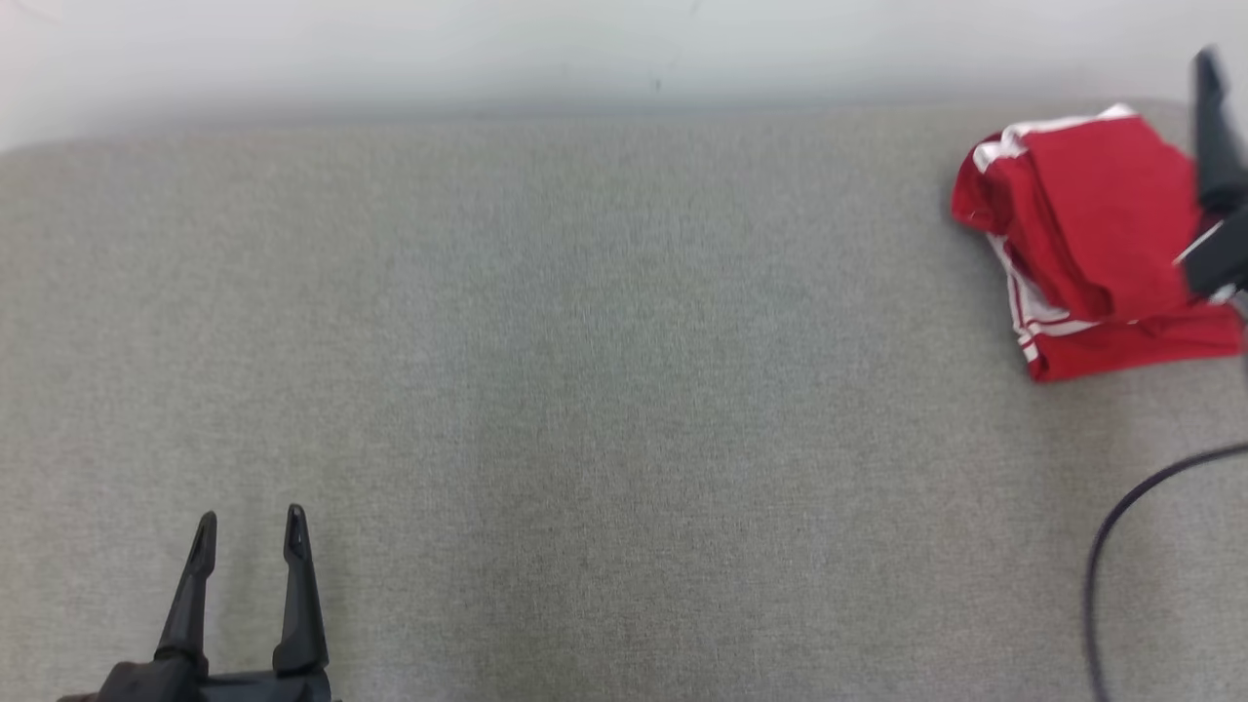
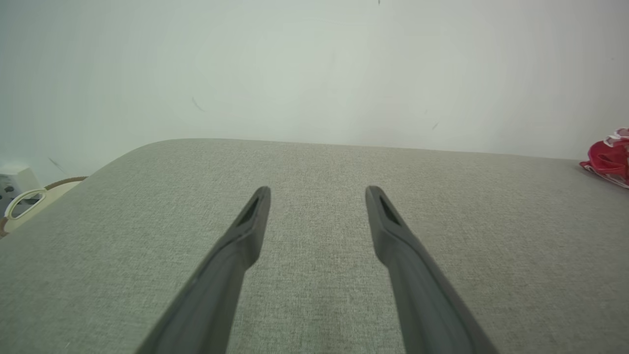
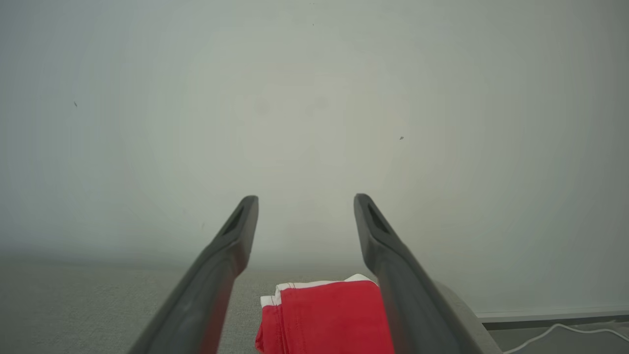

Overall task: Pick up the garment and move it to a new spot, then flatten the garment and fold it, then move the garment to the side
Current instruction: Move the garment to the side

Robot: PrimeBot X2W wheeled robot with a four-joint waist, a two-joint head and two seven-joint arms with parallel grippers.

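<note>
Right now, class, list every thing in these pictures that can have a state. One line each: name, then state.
garment: folded, lying at the far right of the grey surface, not gripped.
left gripper: open, empty, over bare surface.
right gripper: open, empty, by the garment.
cable: slack, curving near the right edge.
</note>
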